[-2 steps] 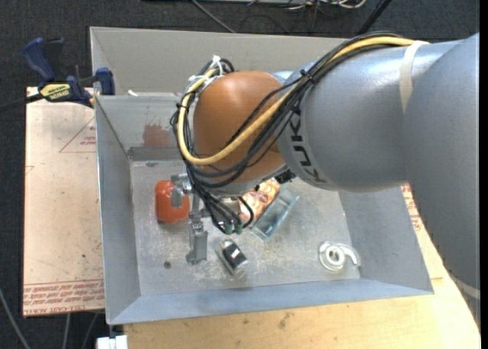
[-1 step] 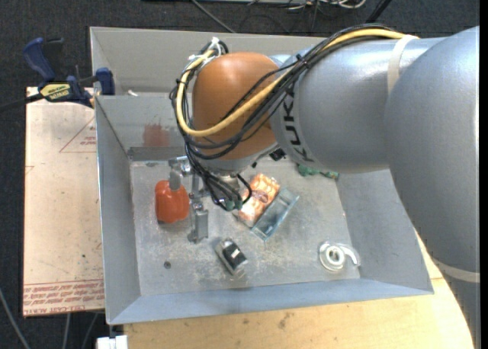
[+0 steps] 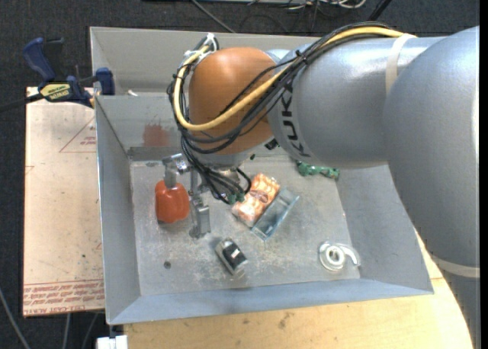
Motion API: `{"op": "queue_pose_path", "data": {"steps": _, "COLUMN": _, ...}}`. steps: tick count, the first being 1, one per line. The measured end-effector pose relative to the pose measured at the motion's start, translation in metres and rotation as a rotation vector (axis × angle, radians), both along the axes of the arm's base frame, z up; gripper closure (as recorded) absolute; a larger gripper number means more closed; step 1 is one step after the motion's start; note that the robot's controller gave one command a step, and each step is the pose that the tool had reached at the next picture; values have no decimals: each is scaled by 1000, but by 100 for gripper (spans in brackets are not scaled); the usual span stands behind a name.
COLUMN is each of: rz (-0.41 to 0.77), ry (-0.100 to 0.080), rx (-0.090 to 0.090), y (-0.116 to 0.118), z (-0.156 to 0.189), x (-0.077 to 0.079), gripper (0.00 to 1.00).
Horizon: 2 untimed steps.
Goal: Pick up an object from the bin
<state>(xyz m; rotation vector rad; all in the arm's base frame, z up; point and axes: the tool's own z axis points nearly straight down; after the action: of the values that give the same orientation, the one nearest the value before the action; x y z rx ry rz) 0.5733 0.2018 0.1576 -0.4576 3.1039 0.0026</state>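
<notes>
Gripper point(image 3: 187, 206) is down low at the bin's point(image 3: 114, 210) left side, under the orange wrist cover point(image 3: 225, 100). The claw is spread, not clamped. One finger point(image 3: 200, 218) stands just right of a red-orange rounded lump point(image 3: 171, 204), and the other sits at the lump's top edge. I can't tell from here whether either is touching it.

The lump lies on the bin floor near the left wall, clear of the rest. That's an orange patterned packet point(image 3: 258, 195) against a clear plastic piece point(image 3: 276, 216), a small black-and-silver part point(image 3: 231, 256) toward the front, a pale coiled ring point(image 3: 336, 256) at front right and a green bit point(image 3: 317, 170) by the arm.

My read on handling: the lump looks smooth, light and maybe slightly squashy, so it's not fragile, but a curved skin like that can squirt out of a pinch. Best hold is across its widest part, low on the body — not on the narrower top. Closing off-centre would likely roll it toward the left wall. There's nothing nearby to snag.
</notes>
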Motion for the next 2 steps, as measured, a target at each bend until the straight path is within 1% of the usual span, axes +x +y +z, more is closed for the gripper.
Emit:
{"op": "queue_pose_path", "data": {"steps": 1, "rz": -240, "ry": -5, "rx": 4, "y": 2, "z": -63, "x": 8, "gripper": 0}}
{"op": "queue_pose_path", "data": {"steps": 2, "rz": -68, "ry": 4, "rx": -1, "y": -1, "z": -88, "x": 2, "gripper": 100}}
